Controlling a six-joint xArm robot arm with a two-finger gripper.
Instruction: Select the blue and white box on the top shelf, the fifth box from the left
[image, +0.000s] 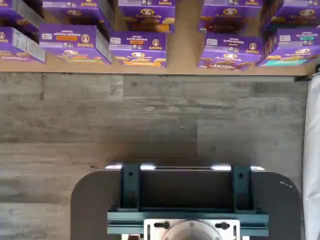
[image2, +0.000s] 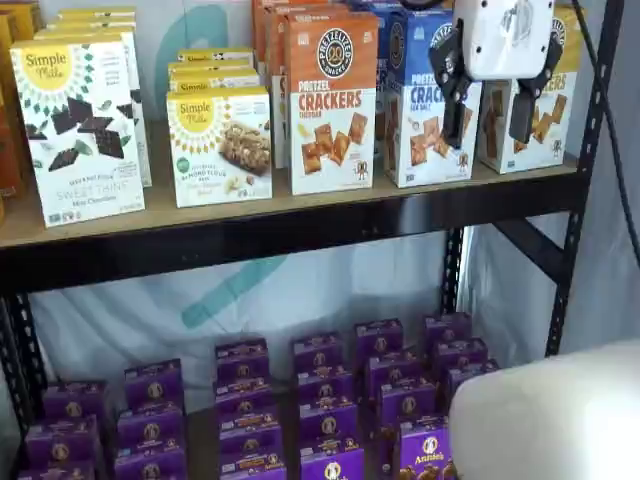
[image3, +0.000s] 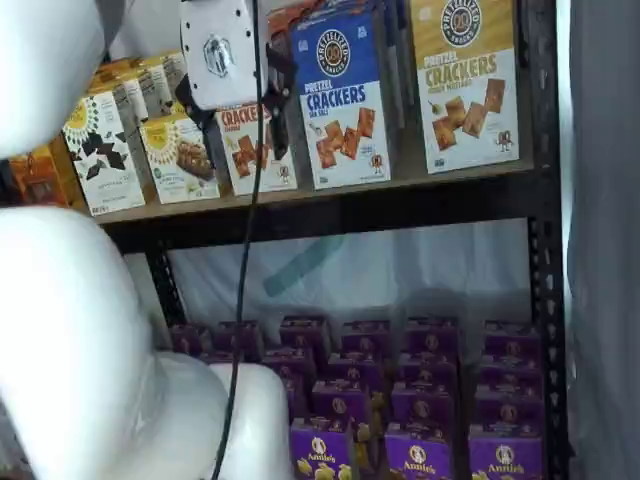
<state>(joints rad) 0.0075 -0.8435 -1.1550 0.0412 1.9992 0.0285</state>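
The blue and white box (image2: 410, 150) stands upright on the top shelf (image2: 300, 228), between an orange-topped and a yellow-topped box. It shows whole in a shelf view (image3: 345, 100), with the shelf's black beam (image3: 350, 207) under it. My gripper (image2: 490, 110) hangs in front of the shelf with a plain gap between its two black fingers, open and empty. One finger overlaps the blue box's right part. In a shelf view the gripper (image3: 235, 125) shows left of the blue box. The wrist view shows no fingers.
The orange Cheddar box (image2: 332, 100) and yellow-topped cracker box (image3: 465, 80) flank the blue one. Simple Mills boxes (image2: 80, 130) stand further left. Purple Annie's boxes (image2: 330, 400) fill the lower level (image: 137, 47). A black upright (image2: 590, 150) stands at the right. My white arm (image3: 60, 330) fills the foreground.
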